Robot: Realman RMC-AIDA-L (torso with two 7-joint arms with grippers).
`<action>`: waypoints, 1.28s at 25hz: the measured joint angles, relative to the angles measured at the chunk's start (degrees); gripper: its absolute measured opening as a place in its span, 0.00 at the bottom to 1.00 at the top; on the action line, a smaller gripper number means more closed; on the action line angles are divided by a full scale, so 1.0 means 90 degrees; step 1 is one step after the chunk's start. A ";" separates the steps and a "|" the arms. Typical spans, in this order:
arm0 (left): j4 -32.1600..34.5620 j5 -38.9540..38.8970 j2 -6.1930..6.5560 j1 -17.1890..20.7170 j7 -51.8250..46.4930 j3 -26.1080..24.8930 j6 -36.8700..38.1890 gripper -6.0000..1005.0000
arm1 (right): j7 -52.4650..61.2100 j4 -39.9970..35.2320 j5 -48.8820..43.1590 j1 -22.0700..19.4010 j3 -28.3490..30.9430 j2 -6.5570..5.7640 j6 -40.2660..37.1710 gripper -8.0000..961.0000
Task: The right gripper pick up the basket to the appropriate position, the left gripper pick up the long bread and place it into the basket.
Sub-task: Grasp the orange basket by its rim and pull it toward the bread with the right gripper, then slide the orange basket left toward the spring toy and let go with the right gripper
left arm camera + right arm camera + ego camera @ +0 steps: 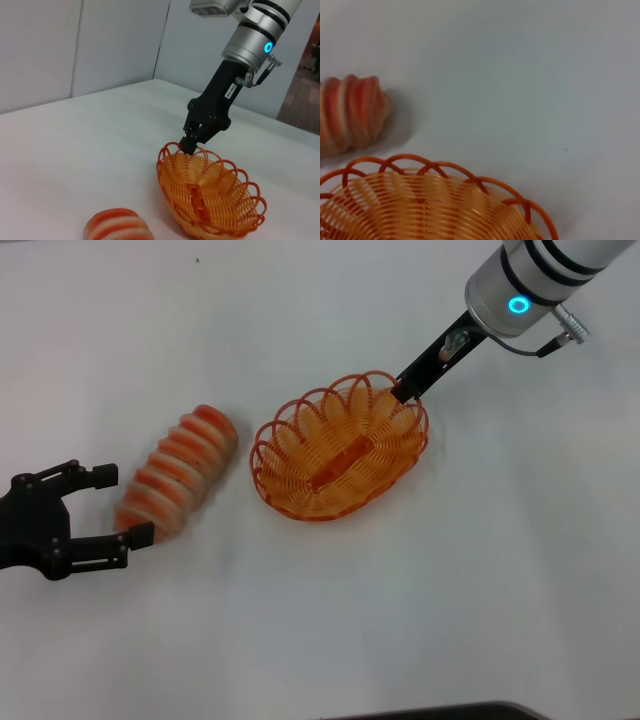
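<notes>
Gripping the basket [340, 453] rim: right gripper [403, 390]

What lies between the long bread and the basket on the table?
Nothing: the head view shows only bare white table between the long bread and the basket.

The head view looks steeply down on the white table [330, 620], far enough back to take in the basket [340, 445], the bread [178, 472] and both claws. The left wrist view sits low near the table, facing across it toward the basket [210, 192] and a grey wall [75, 45] — the bread [117, 226] is cut by its edge. The right wrist view hangs close above the basket's rim [435, 167], looking over it toward the bread [350, 112] — all three share those two things.
</notes>
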 joint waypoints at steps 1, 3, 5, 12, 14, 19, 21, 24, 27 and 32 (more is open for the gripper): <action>0.0000 0.0000 -0.0005 0.0002 0.0000 0.0000 0.0002 0.90 | -0.0005 0.0002 0.0047 -0.0012 0.0007 0.0000 0.0000 0.07; 0.0000 0.0000 -0.0013 0.0008 0.0000 0.0000 0.0011 0.90 | -0.0038 0.0000 0.0225 -0.0060 0.0021 -0.0011 -0.0019 0.07; 0.0003 0.0000 -0.0016 0.0010 0.0000 -0.0001 0.0024 0.90 | -0.0070 -0.0007 0.0426 -0.0095 0.0053 -0.0039 -0.0088 0.07; 0.0019 0.0000 -0.0014 -0.0009 0.0000 -0.0002 0.0037 0.89 | -0.0048 -0.0066 0.0709 -0.0228 0.0704 -0.0058 -0.0576 0.07; 0.0021 0.0000 -0.0013 -0.0014 0.0000 -0.0008 0.0009 0.89 | -0.0067 -0.0080 0.0859 -0.0307 0.1007 -0.0089 -0.0789 0.07; 0.0035 0.0000 -0.0011 -0.0034 0.0000 -0.0029 -0.0010 0.89 | -0.0069 -0.0085 0.1163 -0.0576 0.1740 -0.0216 -0.1066 0.06; 0.0049 -0.0004 -0.0014 -0.0039 0.0000 -0.0030 -0.0017 0.89 | -0.0041 -0.0085 0.1281 -0.0693 0.2008 -0.0271 -0.1140 0.05; 0.0057 -0.0036 -0.0016 -0.0052 0.0000 -0.0037 -0.0021 0.89 | -0.0018 -0.0015 0.1513 -0.0853 0.2441 -0.0357 -0.1272 0.05; 0.0059 -0.0041 -0.0019 -0.0070 0.0000 -0.0043 -0.0024 0.89 | -0.0002 0.0177 0.1776 -0.1017 0.2887 -0.0449 -0.1397 0.05; 0.0060 -0.0038 -0.0030 -0.0098 0.0000 -0.0049 -0.0037 0.88 | 0.0162 0.0549 0.1957 -0.1238 0.3123 -0.0501 -0.1403 0.06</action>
